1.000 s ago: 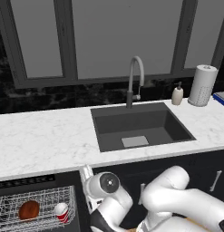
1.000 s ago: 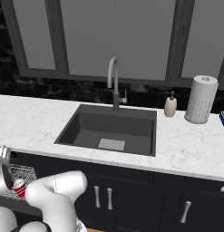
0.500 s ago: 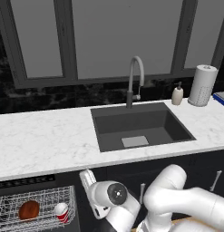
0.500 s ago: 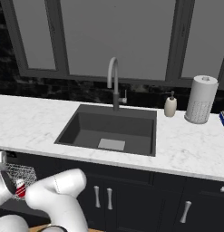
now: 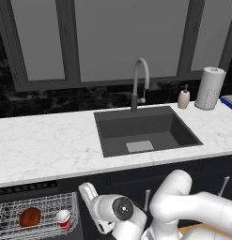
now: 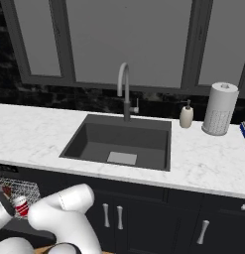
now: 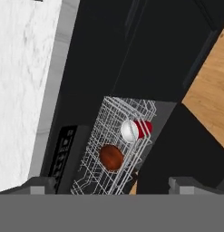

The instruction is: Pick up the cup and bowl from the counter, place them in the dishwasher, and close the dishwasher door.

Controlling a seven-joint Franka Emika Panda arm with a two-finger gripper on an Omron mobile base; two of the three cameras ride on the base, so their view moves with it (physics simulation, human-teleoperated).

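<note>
End effector (image 7: 111,183) spread, empty, looking down on the pulled-out rack (image 7: 114,149) from beside the bench (image 7: 22,86). Over the last second the arm has swung lower and right, away from the rack. Cup (image 5: 64,219) and bowl (image 5: 30,217) sit side by side in the dishwasher (image 5: 23,190) basket, near but apart; none left on the bench. So loading looks done. Remaining: close the dishwasher door (image 7: 186,149), still dropped open. Next move probably gets under its edge.
</note>
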